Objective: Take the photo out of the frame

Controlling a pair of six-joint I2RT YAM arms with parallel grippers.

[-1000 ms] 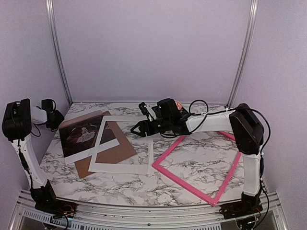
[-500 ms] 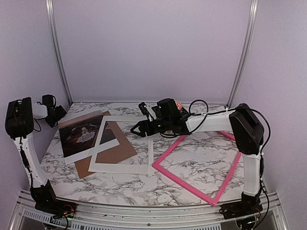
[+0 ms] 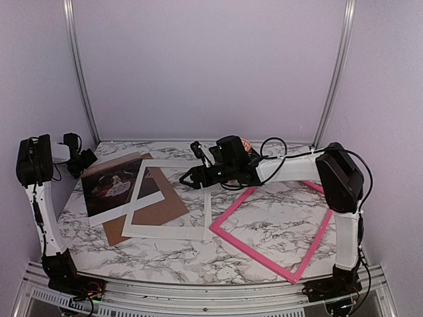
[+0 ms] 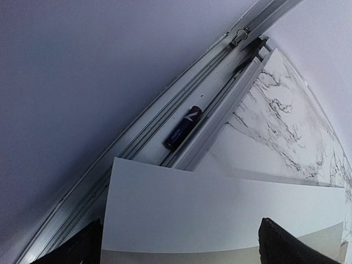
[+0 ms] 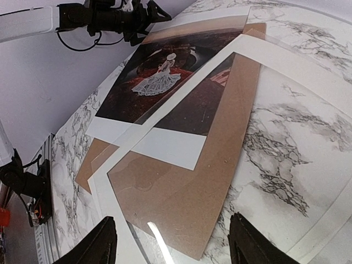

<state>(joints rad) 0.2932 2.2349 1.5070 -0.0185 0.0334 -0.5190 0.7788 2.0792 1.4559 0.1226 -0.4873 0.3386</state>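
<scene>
The photo, a dark reddish print with a white-dressed figure and white margins, lies flat at the left of the table. My left gripper hovers at its far left corner. In the left wrist view the black fingers stand wide open with the photo's white margin beneath them, not gripped. The pink frame lies empty on the right. My right gripper hangs open and empty between photo and frame. Its wrist view shows the photo and the left gripper beyond.
A white mat overlaps the photo's right side, with the brown backing board under it, also seen as the board under my right fingers. A dark battery lies in the wall rail. Walls close in left and back.
My left gripper has opened wide and moved down and a little closer in over the photo's far left corner. The photo, mat, board, frame and right arm have not moved.
</scene>
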